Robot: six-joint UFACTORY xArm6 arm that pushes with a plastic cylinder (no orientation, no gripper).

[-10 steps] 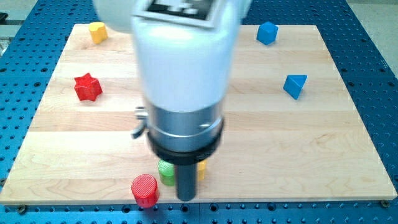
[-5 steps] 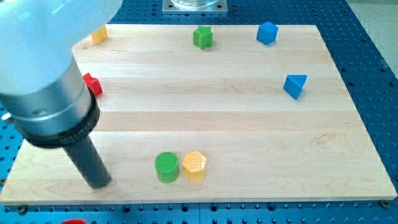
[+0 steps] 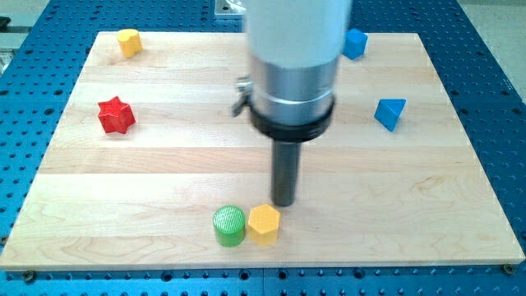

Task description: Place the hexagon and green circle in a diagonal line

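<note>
The yellow hexagon [image 3: 264,224] sits near the board's bottom edge, touching the green circle [image 3: 229,226] on its left; the two lie almost side by side. My tip [image 3: 283,203] rests on the board just above and to the right of the hexagon, close to its upper right edge; whether it touches is not clear. The arm's white and grey body hides the board's top middle.
A red star [image 3: 116,115] lies at the left. A yellow block [image 3: 128,41] sits at the top left corner. A blue cube [image 3: 355,43] is at the top right, partly behind the arm. A blue triangle [image 3: 389,113] lies at the right.
My tip swung from the bottom left of the board to just above right of the hexagon. The green circle and hexagon shifted slightly right. The red cylinder is gone from view; the arm now hides the green block at the top.
</note>
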